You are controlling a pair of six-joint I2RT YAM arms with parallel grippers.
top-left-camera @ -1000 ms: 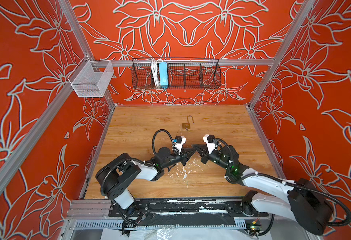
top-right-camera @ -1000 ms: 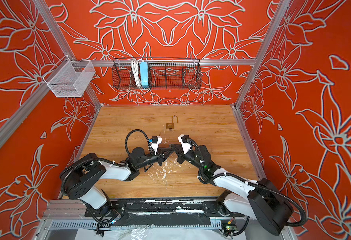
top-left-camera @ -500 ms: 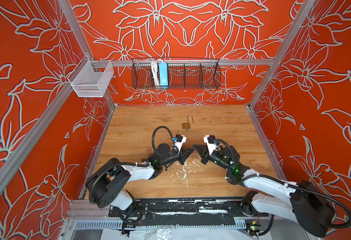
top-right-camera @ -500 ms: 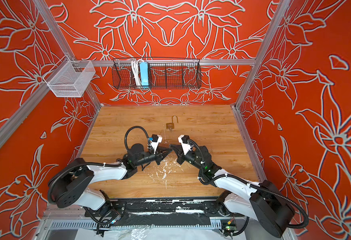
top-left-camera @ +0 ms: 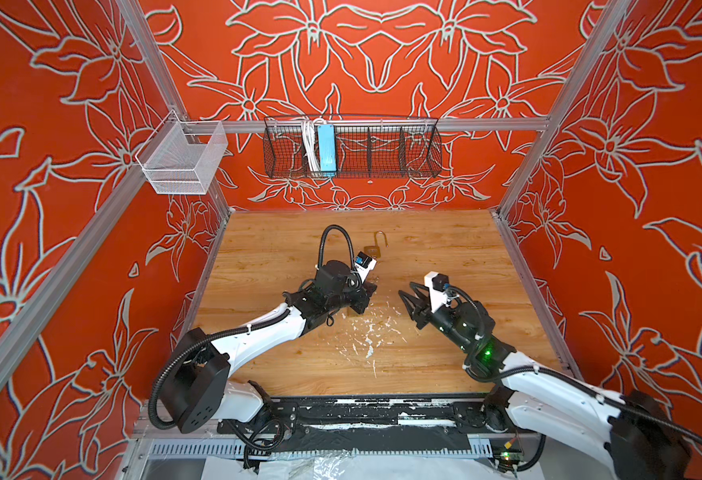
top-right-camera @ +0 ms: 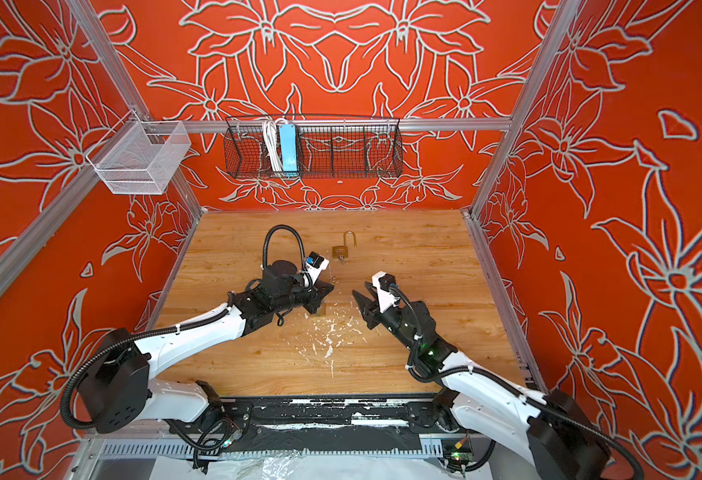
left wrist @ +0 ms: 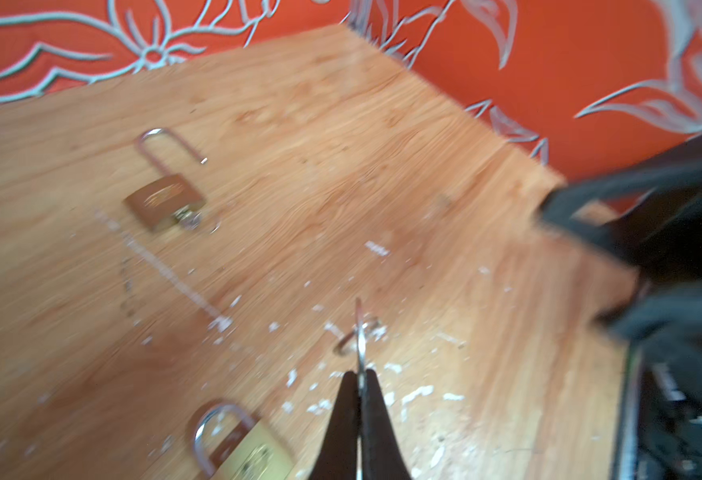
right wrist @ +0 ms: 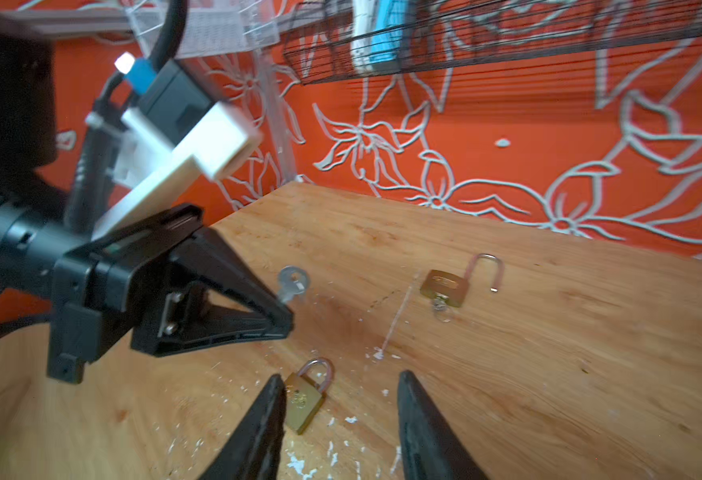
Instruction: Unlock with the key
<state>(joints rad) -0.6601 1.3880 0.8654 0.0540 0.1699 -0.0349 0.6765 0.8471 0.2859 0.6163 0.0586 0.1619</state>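
The right gripper [right wrist: 340,377] is hanging with jaws released over the scuffed wood-grain table [right wrist: 549,353], a shut brass padlock [right wrist: 301,401] lying flat just beside one finger. The left gripper [left wrist: 359,376] is clenching a flat silver key [left wrist: 360,332], bow outward. Beyond, an open padlock [right wrist: 445,286] is lying, its stamp too blurred to read.

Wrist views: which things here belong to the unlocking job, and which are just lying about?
Job:
- key, pinched in the left hand
- shut padlock, by the open right hand
- open padlock with a second key in it

Lying about:
- black basket with power strip
- white basket
- white flecks on the table
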